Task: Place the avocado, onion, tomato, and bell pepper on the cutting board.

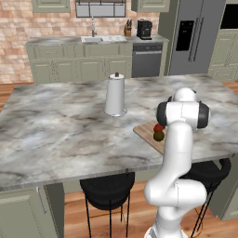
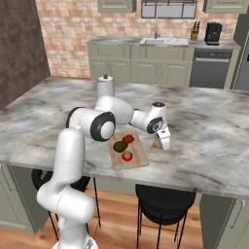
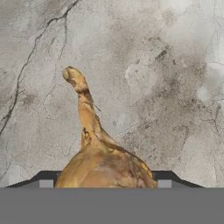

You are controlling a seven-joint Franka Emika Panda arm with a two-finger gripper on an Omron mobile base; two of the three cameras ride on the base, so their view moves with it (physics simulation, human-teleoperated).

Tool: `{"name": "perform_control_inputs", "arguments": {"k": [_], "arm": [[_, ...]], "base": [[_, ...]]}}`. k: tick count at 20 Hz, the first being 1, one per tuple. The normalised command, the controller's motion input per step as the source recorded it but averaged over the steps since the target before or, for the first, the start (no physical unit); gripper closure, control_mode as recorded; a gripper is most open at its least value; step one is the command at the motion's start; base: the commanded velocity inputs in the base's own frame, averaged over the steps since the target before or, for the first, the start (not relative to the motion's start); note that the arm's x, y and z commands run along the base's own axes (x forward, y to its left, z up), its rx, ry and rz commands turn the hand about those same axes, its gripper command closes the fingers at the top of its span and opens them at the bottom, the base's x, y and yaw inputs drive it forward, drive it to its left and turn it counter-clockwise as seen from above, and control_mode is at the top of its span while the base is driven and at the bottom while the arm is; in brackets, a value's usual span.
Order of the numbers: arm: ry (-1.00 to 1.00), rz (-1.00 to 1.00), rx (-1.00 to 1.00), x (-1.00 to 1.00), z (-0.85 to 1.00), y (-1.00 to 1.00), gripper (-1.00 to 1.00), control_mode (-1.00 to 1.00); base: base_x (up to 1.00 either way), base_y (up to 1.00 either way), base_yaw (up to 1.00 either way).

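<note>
In the hand view we see the tan, papery onion (image 3: 103, 166) cut off at the bottom, its curled stem pointing away along the grey marble countertop (image 3: 175, 65). Beside the light wooden cutting board's (image 2: 138, 158) right edge, the two-finger gripper (image 2: 159, 144) straddles it; whether it grips yet, we cannot tell.

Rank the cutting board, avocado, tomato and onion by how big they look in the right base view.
1. Cutting board, by far the largest.
2. Avocado.
3. Tomato, close to the avocado, so that order is unsure.
4. Onion, smallest as seen, but partly hidden behind the gripper.
</note>
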Motion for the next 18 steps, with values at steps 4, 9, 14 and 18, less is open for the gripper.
{"name": "perform_control_inputs", "arguments": {"k": [4,9,14,18], "arm": [[-0.12,0.0,0.0,-0.19,0.55,0.0,1.0,-1.0],[-0.12,-0.01,0.0,-0.37,0.94,0.0,1.0,-1.0],[-0.1,-0.01,0.0,-0.47,0.88,0.02,1.0,-1.0],[-0.06,-0.02,0.0,-0.5,0.86,0.16,1.0,-1.0]], "base": [[0.0,0.0,0.0],[0.0,0.0,0.0],[0.0,0.0,0.0],[0.0,0.0,0.0]]}}
